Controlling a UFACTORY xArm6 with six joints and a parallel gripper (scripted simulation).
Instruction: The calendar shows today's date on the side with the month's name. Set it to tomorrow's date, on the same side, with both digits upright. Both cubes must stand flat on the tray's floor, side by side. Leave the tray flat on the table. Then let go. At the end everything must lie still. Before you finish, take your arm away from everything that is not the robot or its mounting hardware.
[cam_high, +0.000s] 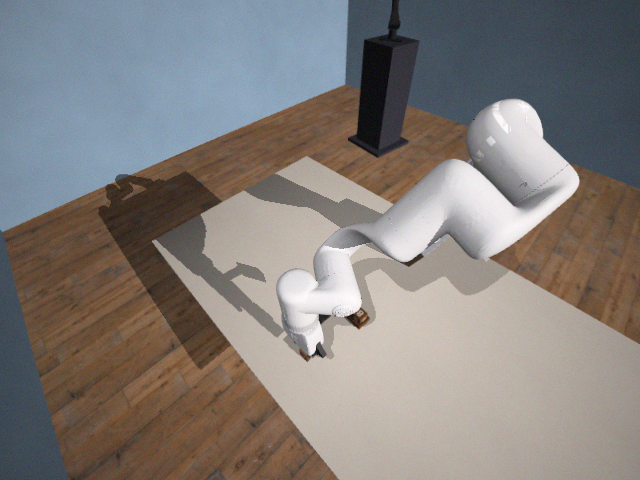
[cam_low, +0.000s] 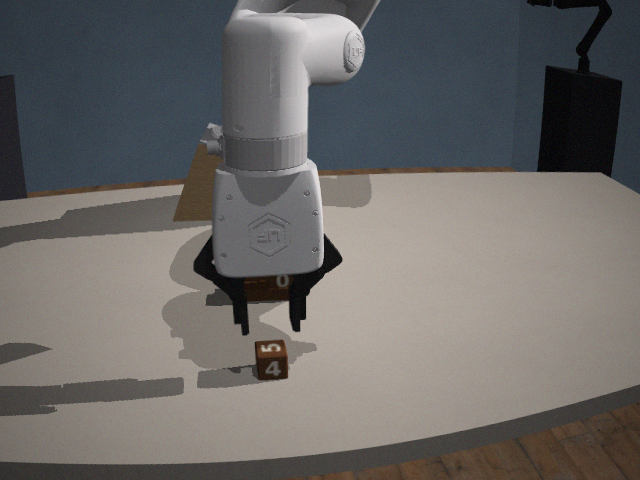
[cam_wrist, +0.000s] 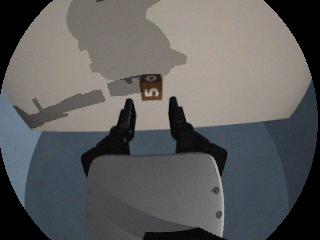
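Pincer (cam_low: 268, 326) hangs half open and empty in my view, the small brown wooden number cube (cam_low: 271, 359) standing directly beneath its fingertips, apart.

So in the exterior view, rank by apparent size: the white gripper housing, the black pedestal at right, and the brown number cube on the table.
1. White gripper housing, nearest the camera.
2. Black pedestal, farther back, so true size unsure.
3. Brown number cube, clearly smallest.

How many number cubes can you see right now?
2. One cube sits on the table in front of the open gripper, showing 5 on top and 4 in front. The other, showing a 0, is behind the gripper in the tray, mostly hidden.
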